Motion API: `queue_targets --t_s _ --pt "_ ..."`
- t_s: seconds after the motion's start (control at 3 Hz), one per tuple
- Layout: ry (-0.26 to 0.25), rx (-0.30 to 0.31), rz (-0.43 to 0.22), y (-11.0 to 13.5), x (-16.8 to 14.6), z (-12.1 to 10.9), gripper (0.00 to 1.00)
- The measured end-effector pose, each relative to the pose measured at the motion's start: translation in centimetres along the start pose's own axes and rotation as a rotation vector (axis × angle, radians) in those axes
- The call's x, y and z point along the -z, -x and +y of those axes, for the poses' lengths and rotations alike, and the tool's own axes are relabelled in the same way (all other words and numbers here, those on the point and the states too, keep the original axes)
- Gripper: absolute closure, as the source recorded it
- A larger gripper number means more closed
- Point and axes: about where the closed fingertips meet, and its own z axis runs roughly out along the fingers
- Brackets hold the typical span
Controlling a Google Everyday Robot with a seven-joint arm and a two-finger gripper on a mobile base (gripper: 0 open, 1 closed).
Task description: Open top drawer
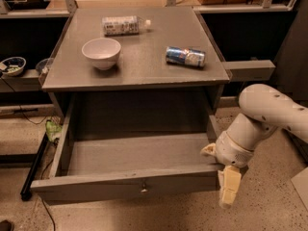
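The top drawer stands pulled far out of the grey cabinet, its plain grey interior showing and nothing lying in it. A small metal knob sits at the centre of its front panel. My gripper hangs at the drawer's front right corner, pointing down beside the panel, well to the right of the knob. The white arm bends in from the right.
On the cabinet top stand a white bowl, a plastic bottle lying on its side and a blue can lying on its side. A side shelf with a small bowl is at left. Speckled floor lies in front.
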Motion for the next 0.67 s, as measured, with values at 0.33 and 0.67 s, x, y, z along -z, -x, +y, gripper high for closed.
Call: queue_targets --t_s 0.33,0.67 --pt "0.037 0.009 -0.047 -0.9 0.0 0.9 0.0" --pt "0.063 0.016 -0.089 -2.4 0.3 2.4 0.0"
